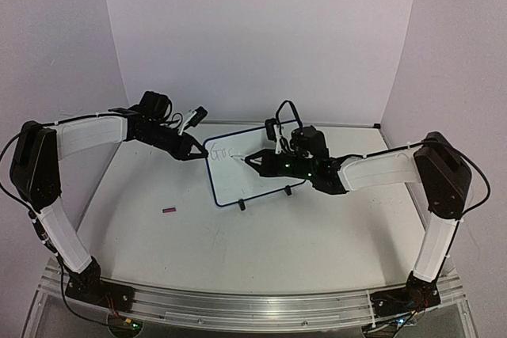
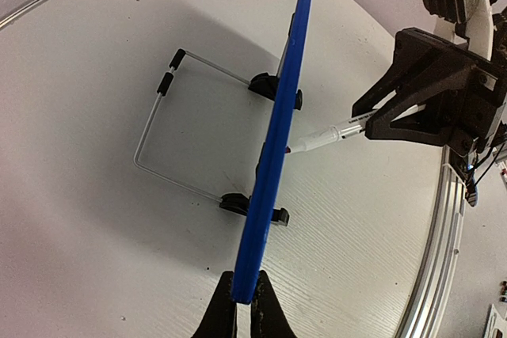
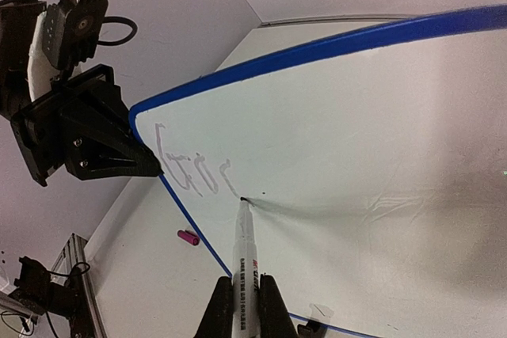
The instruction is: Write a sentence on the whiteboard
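The whiteboard [image 1: 261, 184], white with a blue frame, stands tilted on black feet at mid table. Faint letters reading roughly "Go" plus a partial stroke [image 3: 186, 168] sit at its upper left corner. My left gripper [image 1: 196, 152] is shut on the board's left edge, seen as a blue strip [image 2: 277, 140] between its jaws [image 2: 244, 306]. My right gripper [image 3: 244, 306] is shut on a white marker [image 3: 244, 251], whose tip touches the board at the end of the last stroke. The marker [image 2: 325, 138] also shows in the left wrist view, meeting the board's face.
A small pink marker cap [image 1: 169, 210] lies on the table left of the board; it also shows in the right wrist view [image 3: 188, 237]. A wire stand [image 2: 166, 132] props the board from behind. White walls enclose the table's back and sides.
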`<state>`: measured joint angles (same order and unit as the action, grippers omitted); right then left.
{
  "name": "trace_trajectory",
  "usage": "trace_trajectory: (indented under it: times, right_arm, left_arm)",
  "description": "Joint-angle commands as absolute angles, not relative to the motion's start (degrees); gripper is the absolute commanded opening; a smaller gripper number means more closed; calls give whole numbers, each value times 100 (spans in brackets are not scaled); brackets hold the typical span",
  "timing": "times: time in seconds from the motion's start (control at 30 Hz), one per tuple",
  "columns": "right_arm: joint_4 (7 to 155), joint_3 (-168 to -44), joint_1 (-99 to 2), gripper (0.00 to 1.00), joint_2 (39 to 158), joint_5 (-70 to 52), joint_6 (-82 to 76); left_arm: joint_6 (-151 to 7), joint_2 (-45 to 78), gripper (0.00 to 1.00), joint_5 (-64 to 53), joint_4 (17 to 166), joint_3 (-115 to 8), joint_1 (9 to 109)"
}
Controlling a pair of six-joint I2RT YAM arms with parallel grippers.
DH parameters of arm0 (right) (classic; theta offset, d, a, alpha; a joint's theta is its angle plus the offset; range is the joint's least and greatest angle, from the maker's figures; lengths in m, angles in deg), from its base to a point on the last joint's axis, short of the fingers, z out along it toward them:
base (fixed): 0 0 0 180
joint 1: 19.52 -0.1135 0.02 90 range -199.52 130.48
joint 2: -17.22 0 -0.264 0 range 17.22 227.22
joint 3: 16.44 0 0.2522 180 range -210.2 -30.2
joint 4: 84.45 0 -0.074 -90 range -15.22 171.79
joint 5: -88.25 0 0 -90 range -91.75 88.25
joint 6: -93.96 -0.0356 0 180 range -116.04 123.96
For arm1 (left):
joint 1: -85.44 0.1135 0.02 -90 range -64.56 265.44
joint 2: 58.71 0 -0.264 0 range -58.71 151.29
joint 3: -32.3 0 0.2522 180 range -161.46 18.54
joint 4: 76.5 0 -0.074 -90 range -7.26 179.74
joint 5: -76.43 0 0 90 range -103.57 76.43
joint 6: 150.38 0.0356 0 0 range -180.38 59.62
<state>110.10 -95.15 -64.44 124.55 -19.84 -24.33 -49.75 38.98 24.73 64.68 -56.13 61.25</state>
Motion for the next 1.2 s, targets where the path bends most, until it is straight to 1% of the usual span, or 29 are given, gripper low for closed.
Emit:
trace_trajectory:
  times: [0.0,1.17]
  right_arm:
    - [11029,-9657,-6417,0,12202,-1731,-2311]
    - [11167,-9910,-6417,0,12163,-1775,-2302]
  left_arm:
    - [-4734,4090,0,2141,6144,-5722,6047]
    - [-4716,4096,0,2123,6119,-5723,6039]
